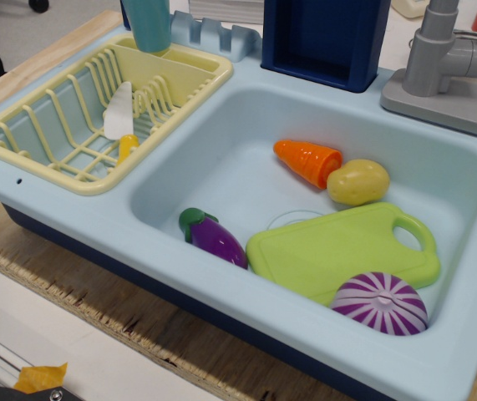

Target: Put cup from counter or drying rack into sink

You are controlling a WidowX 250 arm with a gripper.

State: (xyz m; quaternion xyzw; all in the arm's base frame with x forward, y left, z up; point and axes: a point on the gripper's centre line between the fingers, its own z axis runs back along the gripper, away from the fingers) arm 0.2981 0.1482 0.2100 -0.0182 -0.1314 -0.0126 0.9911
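The teal-blue cup (149, 23) stands upright in the rear compartment of the pale yellow drying rack (46, 146), at the top left; its top is cut off by the frame edge. The rack sits on the left of the light blue counter (96, 205). The light blue sink (230, 142) lies to the right of the rack, with the grey faucet (445, 71) at its back right corner. No gripper shows in this view.
In the sink lie an orange carrot (307, 159), a yellow potato (357, 181), a purple eggplant (215, 236), a light green cutting board (342, 251) and a purple onion (380, 302). A white toy knife (119, 117) lies in the rack. A dark blue box (322, 38) stands behind the sink.
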